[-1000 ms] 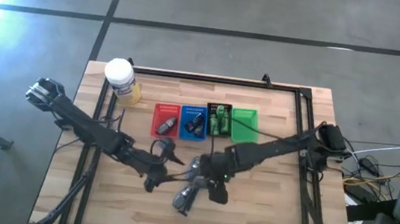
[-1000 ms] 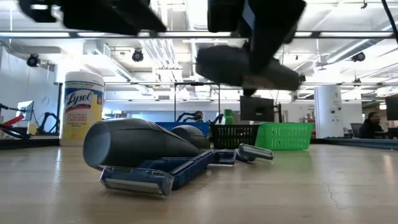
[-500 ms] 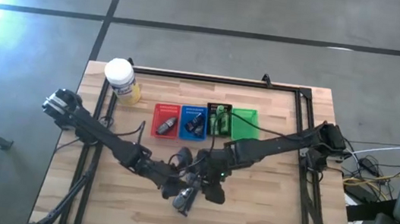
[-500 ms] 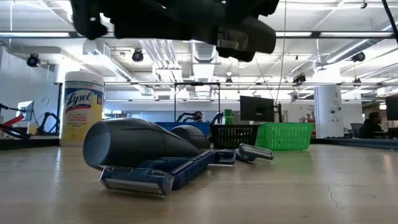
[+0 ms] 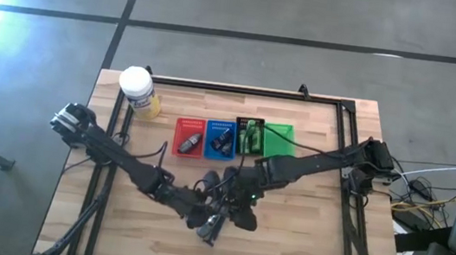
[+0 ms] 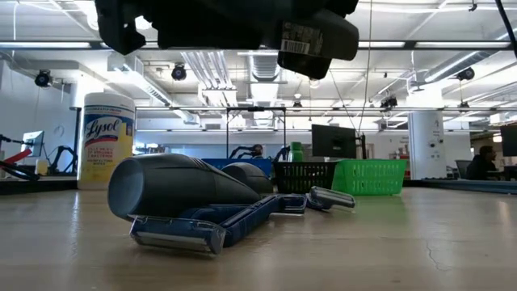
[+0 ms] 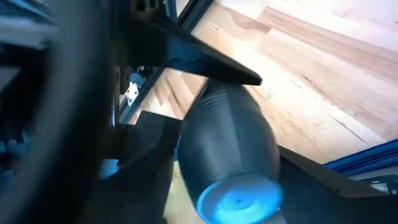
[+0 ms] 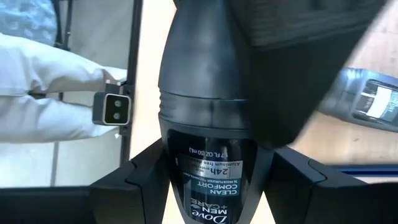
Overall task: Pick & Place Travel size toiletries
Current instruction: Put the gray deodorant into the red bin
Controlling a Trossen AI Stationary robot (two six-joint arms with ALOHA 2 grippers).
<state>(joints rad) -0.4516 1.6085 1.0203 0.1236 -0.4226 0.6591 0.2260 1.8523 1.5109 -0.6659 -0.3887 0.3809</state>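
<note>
1. High view: the wooden table [image 5: 300, 250] carries a row of four small trays toward its twelve o'clock side: red tray [image 5: 188, 137], blue tray [image 5: 220, 138], black tray [image 5: 249, 136] with bright green bottles [image 5: 253, 136] in it, and green tray [image 5: 279, 141]. A yellow jar with a white cap [image 5: 137, 90] stands at about ten o'clock. The left gripper [image 5: 202, 217] and the right gripper [image 5: 236, 205] meet close together near the table's middle, toward six o'clock from the trays, above a dark cluster of toiletries [image 5: 214, 226]. From here I cannot tell how either set of jaws stands.

2. Low view: on the tabletop lie dark grey tubes [image 6: 178, 187] with blue razors [image 6: 208, 227] touching them, one razor head [image 6: 331, 196] poking out at three o'clock. Behind stand a Lysol canister [image 6: 107, 137] and the trays. Dark arm parts hang overhead.

3. Left wrist view: the left gripper's fingers [image 7: 211, 65] sit on either side of a dark grey tube with a pale blue end [image 7: 227, 155], closing but not yet clamped on it above the wood.

4. Right wrist view: the right gripper's fingers [image 8: 149, 171] are closed on a dark Dove deodorant [image 8: 208, 124]. Another dark tube [image 8: 367, 96] lies beyond on the table.
</note>
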